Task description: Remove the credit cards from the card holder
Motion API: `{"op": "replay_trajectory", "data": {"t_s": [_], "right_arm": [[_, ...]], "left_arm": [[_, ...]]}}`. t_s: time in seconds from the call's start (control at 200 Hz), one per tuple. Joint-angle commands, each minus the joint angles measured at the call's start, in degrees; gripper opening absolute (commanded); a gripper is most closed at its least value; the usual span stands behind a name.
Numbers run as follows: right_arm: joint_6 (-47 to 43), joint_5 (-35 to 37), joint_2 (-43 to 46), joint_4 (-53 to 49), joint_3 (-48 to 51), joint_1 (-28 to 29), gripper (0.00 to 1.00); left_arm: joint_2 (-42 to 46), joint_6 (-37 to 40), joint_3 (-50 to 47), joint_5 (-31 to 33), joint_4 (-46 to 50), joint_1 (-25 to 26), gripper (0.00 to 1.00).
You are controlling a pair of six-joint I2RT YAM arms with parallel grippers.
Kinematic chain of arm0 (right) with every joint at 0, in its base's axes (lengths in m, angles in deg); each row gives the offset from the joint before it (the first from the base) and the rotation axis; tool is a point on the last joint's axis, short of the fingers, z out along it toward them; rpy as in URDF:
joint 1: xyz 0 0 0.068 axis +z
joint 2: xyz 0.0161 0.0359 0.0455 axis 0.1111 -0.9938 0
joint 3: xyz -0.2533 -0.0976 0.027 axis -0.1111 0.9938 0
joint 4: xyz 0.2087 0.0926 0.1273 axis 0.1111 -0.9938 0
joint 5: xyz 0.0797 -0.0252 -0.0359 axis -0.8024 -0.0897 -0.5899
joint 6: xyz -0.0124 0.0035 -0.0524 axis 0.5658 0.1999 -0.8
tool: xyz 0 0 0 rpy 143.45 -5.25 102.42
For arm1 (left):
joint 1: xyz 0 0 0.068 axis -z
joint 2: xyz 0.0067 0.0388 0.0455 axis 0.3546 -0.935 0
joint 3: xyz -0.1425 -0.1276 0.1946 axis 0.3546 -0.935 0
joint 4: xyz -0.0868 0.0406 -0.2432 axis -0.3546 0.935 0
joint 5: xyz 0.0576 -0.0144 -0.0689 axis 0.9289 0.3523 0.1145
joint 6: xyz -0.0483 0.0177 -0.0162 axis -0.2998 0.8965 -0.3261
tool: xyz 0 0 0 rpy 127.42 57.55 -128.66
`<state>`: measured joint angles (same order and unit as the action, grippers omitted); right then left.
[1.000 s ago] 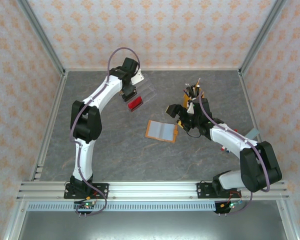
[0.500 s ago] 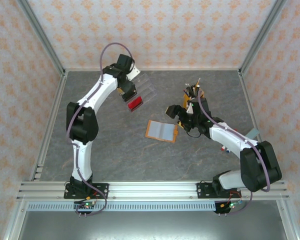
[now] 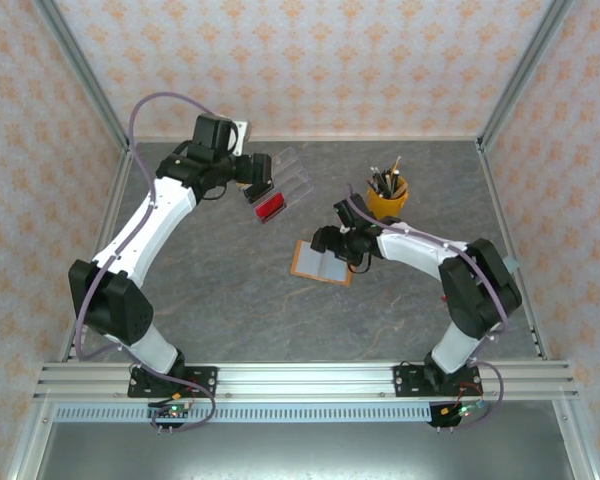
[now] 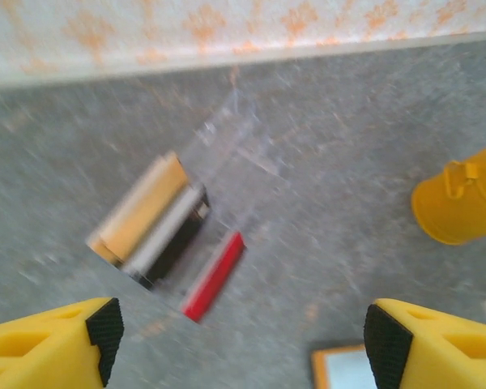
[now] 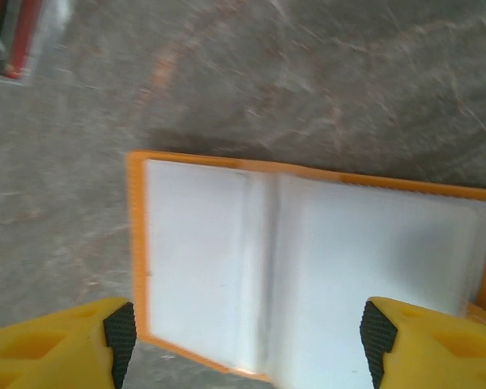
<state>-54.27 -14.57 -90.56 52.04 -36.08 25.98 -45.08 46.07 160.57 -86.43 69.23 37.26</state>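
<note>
Grey table [image 3: 230, 300], the card holder [image 3: 320, 262] spread open flat at its middle.
Right gripper [image 5: 247, 340] hangs just over its grey pages, fingers wide and empty; left gripper [image 4: 243, 340], also open and empty, is above a clear tray [image 4: 178, 227] near the back wall, a red card [image 4: 215, 275] at its near end.

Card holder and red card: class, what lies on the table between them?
Nothing: the stretch of grey table between the card holder and the red card is bare, as the top external and left wrist views show.
</note>
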Motion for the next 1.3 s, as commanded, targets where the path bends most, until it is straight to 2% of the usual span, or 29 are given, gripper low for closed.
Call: {"op": "replay_trajectory", "data": {"t_s": [0.0, 0.12, 0.235, 0.35, 0.455, 0.571, 0.676, 0.791, 0.906, 1.026, 1.296], "right_arm": [[0.28, 3.39, -1.21, -3.78, -0.5, 0.16, 0.74], [0.65, 3.17, -2.44, -3.82, 0.48, 0.18, 0.72], [0.69, 3.64, -3.15, -3.95, 0.8, 0.17, 0.7], [0.84, 4.43, -3.59, -4.2, 0.93, 0.16, 0.68], [0.8, 5.01, -4.01, -4.22, 1.07, 0.18, 0.61], [0.92, 5.67, -4.7, -4.98, 0.93, 0.2, 0.56], [0.87, 5.67, -5.13, -5.18, 0.92, 0.17, 0.55], [0.78, 5.59, -5.54, -5.18, 0.93, 0.23, 0.55], [0.8, 5.5, -5.66, -5.01, 1.09, 0.18, 0.54], [0.48, 5.33, -5.97, -5.01, 1.17, 0.21, 0.54], [0.48, 4.84, -7.15, -4.74, 1.11, 0.16, 0.5]], "left_arm": [[1.39, -12.84, -6.32, -6.41, -0.31, 3.15, 0.8], [2.21, -16.98, -12.44, -3.12, -0.02, 8.07, 0.79], [1.08, -22.2, -16.81, -2.42, -1.5, 11.08, 0.72], [-1.15, -27.94, -20.45, -3.79, -5.05, 13.64, 0.59], [-4.57, -30.39, -21.18, -3.31, -5.85, 15.6, 0.51], [-8.57, -31.53, -20.63, -4.11, -7.14, 16.49, 0.38], [-12.47, -31.15, -18.36, -3.74, -6.55, 17.78, 0.31], [-15.63, -31.82, -17.09, -2.86, -6.72, 18.05, 0.26], [-16.52, -32.62, -16.86, -1.78, -7.22, 18.09, 0.26], [-19.41, -32.8, -16.72, -4.27, -8.36, 18.05, 0.24], [-20.58, -32.04, -16.69, -10.29, -10.78, 18.06, 0.12]]}}
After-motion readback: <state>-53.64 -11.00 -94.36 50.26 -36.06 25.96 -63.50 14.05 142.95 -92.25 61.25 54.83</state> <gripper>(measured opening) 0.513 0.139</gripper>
